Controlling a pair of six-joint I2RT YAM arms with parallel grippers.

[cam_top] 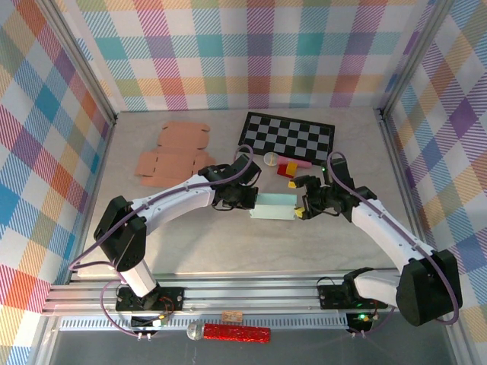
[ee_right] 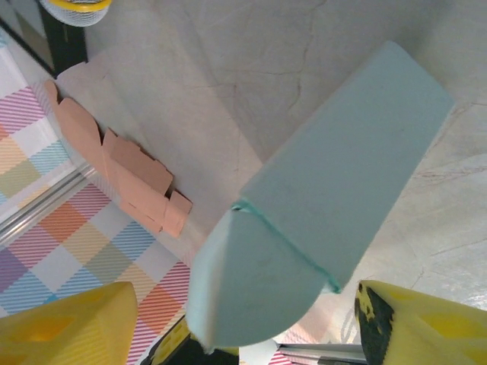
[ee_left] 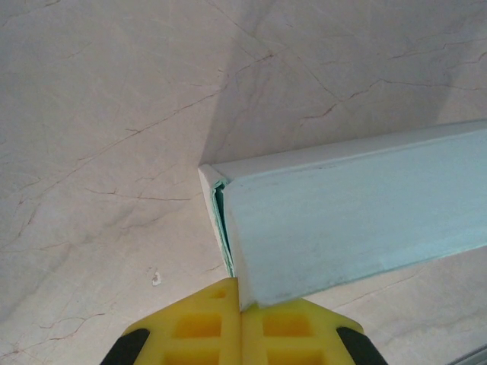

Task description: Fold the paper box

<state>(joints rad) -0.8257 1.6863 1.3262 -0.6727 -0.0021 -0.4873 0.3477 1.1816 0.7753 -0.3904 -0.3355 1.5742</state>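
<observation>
The light teal paper box (cam_top: pixel 275 207) lies long and folded on the marble tabletop (cam_top: pixel 228 251), between the two arms. My left gripper (cam_top: pixel 245 199) is at its left end. In the left wrist view, the left gripper (ee_left: pixel 242 304) is shut, its yellow fingertips (ee_left: pixel 198 327) pressed together, and the corner of the box (ee_left: pixel 350 213) touches them. My right gripper (cam_top: pixel 304 204) is at the right end. In the right wrist view, the right gripper (ee_right: pixel 243 319) is open, its fingers (ee_right: pixel 68 327) wide apart on either side of the rounded end flap (ee_right: pixel 259 289) of the box (ee_right: pixel 342 190).
A flat pink cardboard blank (cam_top: pixel 175 152) lies at the back left, also in the right wrist view (ee_right: pixel 122 167). A checkerboard mat (cam_top: pixel 289 135) sits at the back centre. Small red, yellow and pink blocks (cam_top: pixel 289 167) and a round clear piece (cam_top: pixel 272 159) lie just behind the box.
</observation>
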